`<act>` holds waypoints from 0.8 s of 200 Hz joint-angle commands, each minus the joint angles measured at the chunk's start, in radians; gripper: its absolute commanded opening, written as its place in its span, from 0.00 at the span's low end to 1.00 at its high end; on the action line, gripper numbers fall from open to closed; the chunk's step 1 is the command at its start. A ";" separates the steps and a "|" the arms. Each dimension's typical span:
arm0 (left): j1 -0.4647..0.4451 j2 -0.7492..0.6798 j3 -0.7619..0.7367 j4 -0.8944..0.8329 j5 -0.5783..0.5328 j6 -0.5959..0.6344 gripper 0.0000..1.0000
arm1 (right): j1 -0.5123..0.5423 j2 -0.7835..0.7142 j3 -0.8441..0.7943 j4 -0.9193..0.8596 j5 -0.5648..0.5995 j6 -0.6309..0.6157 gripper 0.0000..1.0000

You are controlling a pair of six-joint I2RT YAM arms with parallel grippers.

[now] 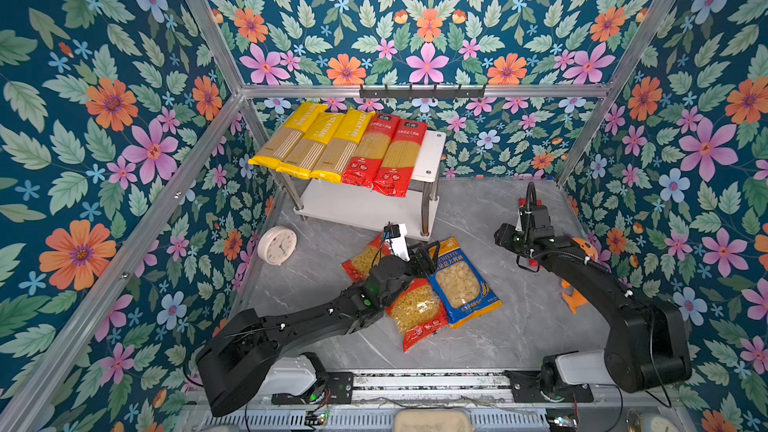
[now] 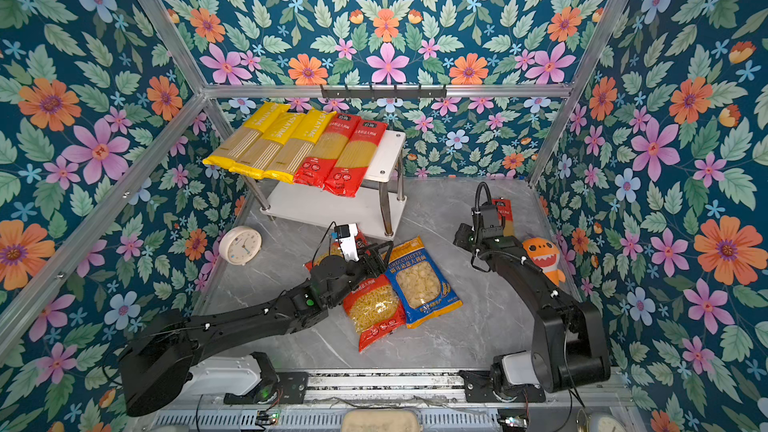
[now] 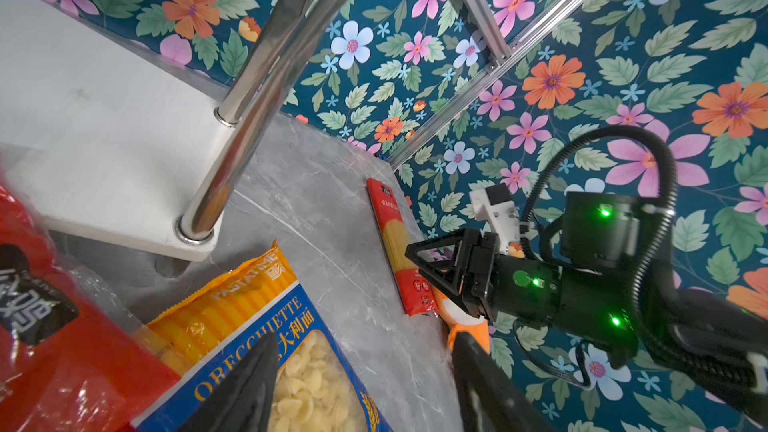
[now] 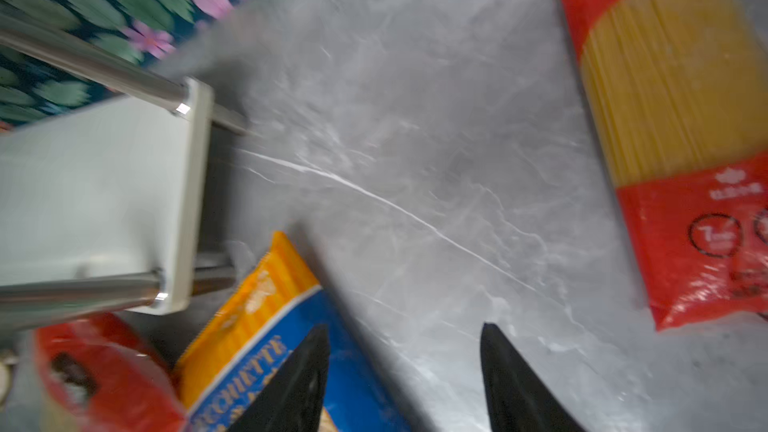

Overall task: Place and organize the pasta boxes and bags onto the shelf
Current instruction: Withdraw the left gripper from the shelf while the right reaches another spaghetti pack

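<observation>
Spaghetti pack [image 2: 503, 211] mostly hidden beyond spread right gripper [image 4: 403, 326]; spread left gripper [image 3: 363, 340] over orecchiette bag [image 3: 266, 326]; shelf [image 1: 432, 151] holds five long packs [image 1: 345, 147].

Seen from above, the right arm [image 2: 540, 297] covers most of the red spaghetti pack [image 2: 503, 211] on the table, so only bits of both ends show. The left arm [image 1: 316, 320] lies across two red short-pasta bags [image 1: 361, 261] and hides part of each. The right wrist view is blurred. The orecchiette bag [image 4: 266, 313] there runs off the frame, its print barely readable.
</observation>
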 commanded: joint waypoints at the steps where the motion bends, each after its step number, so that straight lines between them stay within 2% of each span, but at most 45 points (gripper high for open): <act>1: -0.001 0.018 -0.001 0.051 0.010 0.001 0.69 | -0.014 0.064 0.043 -0.168 0.120 -0.130 0.59; 21: -0.001 0.026 0.000 0.051 0.015 0.003 0.69 | -0.027 0.142 0.094 -0.244 0.211 -0.162 0.59; 40: -0.002 0.025 0.001 0.047 0.014 0.006 0.69 | -0.055 0.208 0.130 -0.288 0.248 -0.174 0.59; 63: -0.002 0.021 0.001 0.041 0.011 0.008 0.69 | -0.093 0.275 0.143 -0.299 0.252 -0.182 0.59; 117: -0.001 0.028 0.003 0.039 0.015 0.010 0.69 | -0.164 0.327 0.159 -0.282 0.226 -0.188 0.54; 160: -0.001 0.039 0.009 0.041 0.023 0.011 0.69 | -0.171 0.383 0.198 -0.284 0.210 -0.197 0.43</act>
